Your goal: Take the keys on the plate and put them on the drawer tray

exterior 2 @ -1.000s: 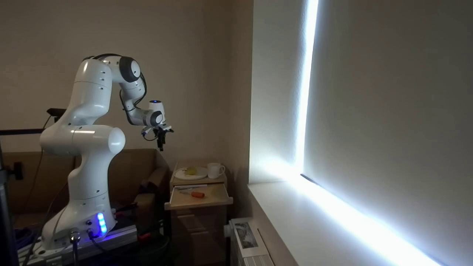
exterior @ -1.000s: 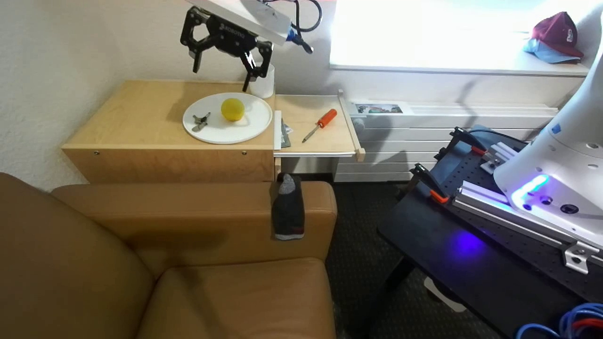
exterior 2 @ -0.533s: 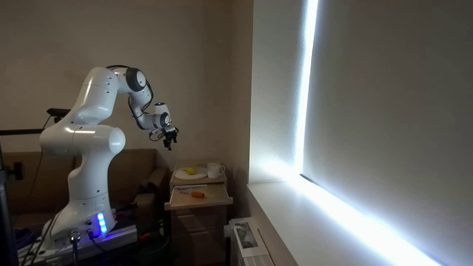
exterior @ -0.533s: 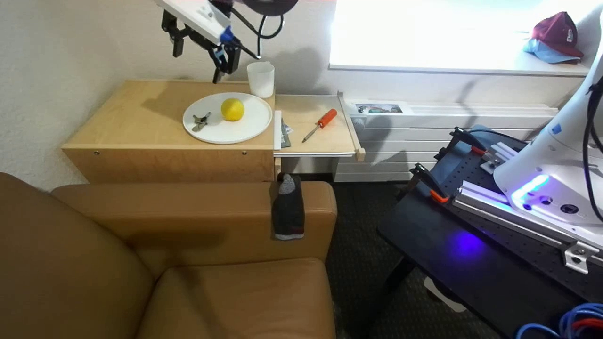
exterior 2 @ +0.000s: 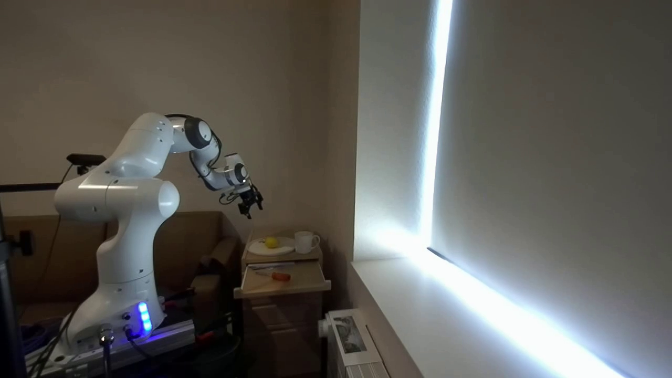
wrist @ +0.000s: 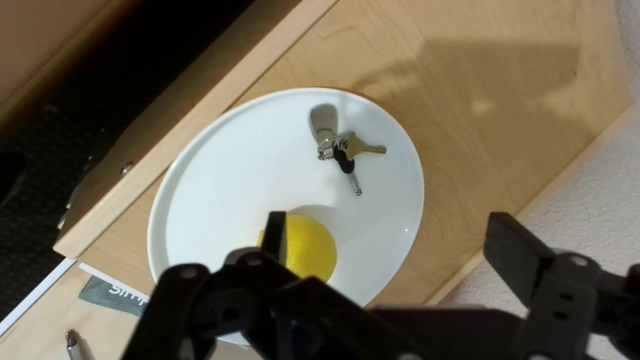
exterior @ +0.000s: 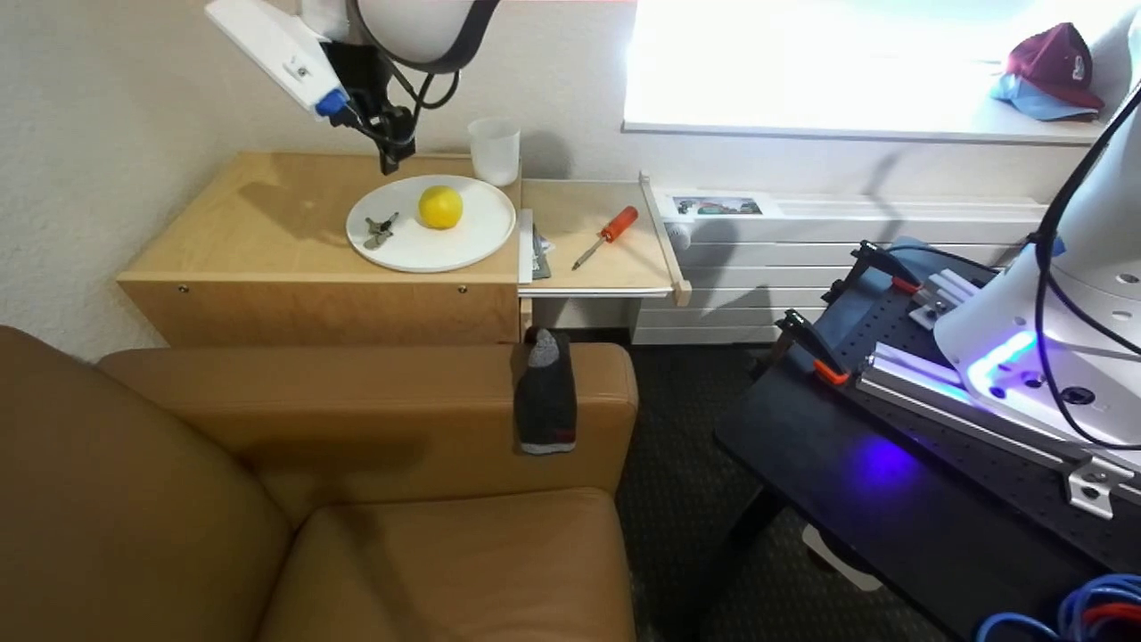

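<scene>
Gripper (wrist: pixel 390 235) hangs higher than plate (wrist: pixel 225 180), fingers (wrist: pixel 515 255) spread wide — keys (wrist: pixel 345 157) on plate near yellow fruit (wrist: pixel 311 250) — orange-handled screwdriver (exterior: pixel 610 234) on drawer tray (exterior: pixel 575 201).

1 yel. fruit (exterior: pixel 440 208) nr mug (exterior 2: pixel 303 242).

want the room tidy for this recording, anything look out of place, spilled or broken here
A dark sock lies on the sofa's armrest, an odd spot for clothing. The keys share the plate with a yellow fruit, also unusual, though the task expects keys there. I see no spill or breakage.
</scene>
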Available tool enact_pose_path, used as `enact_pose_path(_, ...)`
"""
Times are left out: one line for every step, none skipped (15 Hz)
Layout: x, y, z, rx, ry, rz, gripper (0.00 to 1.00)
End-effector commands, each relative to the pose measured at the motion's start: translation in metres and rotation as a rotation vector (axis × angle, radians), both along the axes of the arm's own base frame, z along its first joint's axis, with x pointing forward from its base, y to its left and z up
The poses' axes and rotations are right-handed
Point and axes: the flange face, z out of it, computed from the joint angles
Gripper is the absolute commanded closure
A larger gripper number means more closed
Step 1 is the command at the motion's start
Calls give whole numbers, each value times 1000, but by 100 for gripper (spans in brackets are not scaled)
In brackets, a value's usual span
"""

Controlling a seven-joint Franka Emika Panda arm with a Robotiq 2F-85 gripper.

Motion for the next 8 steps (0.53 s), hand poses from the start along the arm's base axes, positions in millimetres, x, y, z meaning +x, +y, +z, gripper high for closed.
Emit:
enact_pose_path(2,2,1,-1,2,-4,0)
enact_pose_path(2,0,-15,-48,15,5,0)
enact_pose_path(5,-2,-31,-83,34,-7,0)
enact_pose_path(10,-6,-52,-98,41,-44,0)
enact_pose_path(14,-7,-67,-87,42,-70,0)
enact_pose_path(19,-10,-81,-52,73,-107,0)
enact_pose_path(22,-12,-92,-24,99,-139,0)
enact_pose_path(27,-14,-103,15,98,-165,0)
